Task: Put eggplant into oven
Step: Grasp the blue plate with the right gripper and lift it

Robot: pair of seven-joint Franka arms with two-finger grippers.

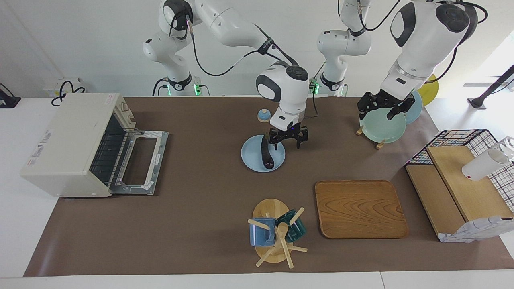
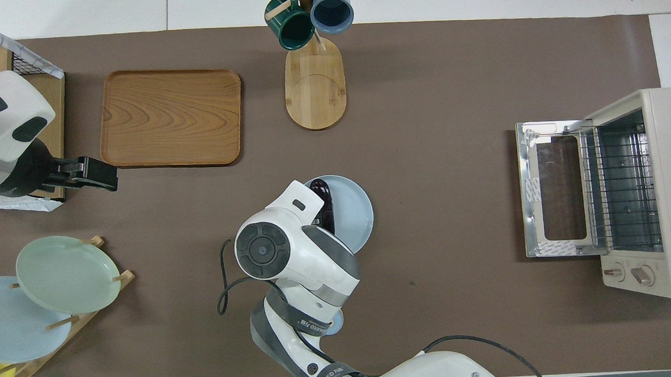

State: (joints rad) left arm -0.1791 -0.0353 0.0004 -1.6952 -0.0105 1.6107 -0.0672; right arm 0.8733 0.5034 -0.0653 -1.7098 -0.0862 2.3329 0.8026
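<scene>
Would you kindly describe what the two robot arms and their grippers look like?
Both arms have glossy white rounded shells with dark grey or black joint caps and bands. Loose black cables loop along the links. Green lights glow at the bases. Each wrist ends in a black two-finger gripper: the right gripper has splayed black links under a white flange; the left gripper looks alike.

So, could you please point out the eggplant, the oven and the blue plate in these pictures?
eggplant [image 1: 266, 154]: facing view, middle of its dark body on the plate.
oven [image 1: 68, 140]: facing view, its cream-white top panel.
blue plate [image 2: 354, 210]: overhead view, bare part of the plate beside the eggplant.
</scene>
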